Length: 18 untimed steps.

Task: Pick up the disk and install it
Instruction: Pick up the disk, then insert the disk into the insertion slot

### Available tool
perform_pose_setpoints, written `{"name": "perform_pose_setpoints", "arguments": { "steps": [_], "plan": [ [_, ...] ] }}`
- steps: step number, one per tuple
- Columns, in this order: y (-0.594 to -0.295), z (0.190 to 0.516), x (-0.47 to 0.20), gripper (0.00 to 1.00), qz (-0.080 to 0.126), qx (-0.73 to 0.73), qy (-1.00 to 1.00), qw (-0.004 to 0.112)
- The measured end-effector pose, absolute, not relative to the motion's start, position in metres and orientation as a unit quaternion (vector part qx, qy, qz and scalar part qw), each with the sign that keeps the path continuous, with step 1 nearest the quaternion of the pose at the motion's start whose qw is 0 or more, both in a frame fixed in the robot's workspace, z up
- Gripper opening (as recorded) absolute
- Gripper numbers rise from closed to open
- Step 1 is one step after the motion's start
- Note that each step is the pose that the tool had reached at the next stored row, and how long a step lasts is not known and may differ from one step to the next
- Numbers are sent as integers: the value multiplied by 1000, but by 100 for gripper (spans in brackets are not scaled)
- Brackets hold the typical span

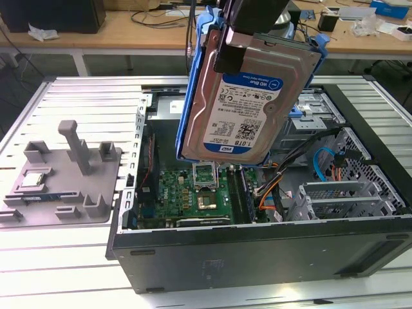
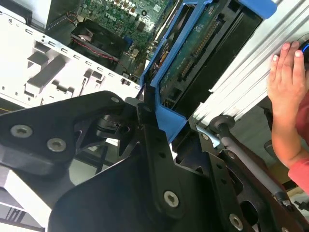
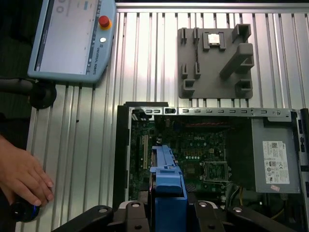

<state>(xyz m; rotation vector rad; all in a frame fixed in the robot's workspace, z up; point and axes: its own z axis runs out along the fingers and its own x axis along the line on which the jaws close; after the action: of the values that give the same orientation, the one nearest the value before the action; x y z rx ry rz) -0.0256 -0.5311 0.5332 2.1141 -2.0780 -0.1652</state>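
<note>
The disk (image 1: pixel 248 103) hangs tilted, nearly upright, above the open computer case (image 1: pixel 257 257), silver face and white-and-blue label turned to the exterior camera, blue carrier frame (image 1: pixel 196 84) round its edges. My gripper (image 1: pixel 257 38) is shut on its upper end, black fingers (image 1: pixel 228 58) pressed against the frame. The second wrist view shows the disk (image 2: pixel 193 53) edge-on, held in the gripper (image 2: pixel 159 125). In the first wrist view the blue frame (image 3: pixel 168 188) sticks out between the fingers (image 3: pixel 130 212) over the motherboard (image 3: pixel 193 154).
A grey fixture plate (image 1: pixel 64 180) with a small silver chip (image 1: pixel 32 182) lies on the exterior view's left. The drive cage (image 1: pixel 309 109) and cables (image 1: pixel 322 161) sit at the case's right. A teach pendant (image 3: pixel 72 38) and a person's hand (image 3: pixel 21 174) rest on the table.
</note>
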Motion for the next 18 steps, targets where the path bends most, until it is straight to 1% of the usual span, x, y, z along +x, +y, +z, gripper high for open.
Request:
{"name": "perform_pose_setpoints", "arguments": {
  "steps": [18],
  "plan": [
    [-531, 533, -25, 37, -55, 709, -697, 86]
  ]
}}
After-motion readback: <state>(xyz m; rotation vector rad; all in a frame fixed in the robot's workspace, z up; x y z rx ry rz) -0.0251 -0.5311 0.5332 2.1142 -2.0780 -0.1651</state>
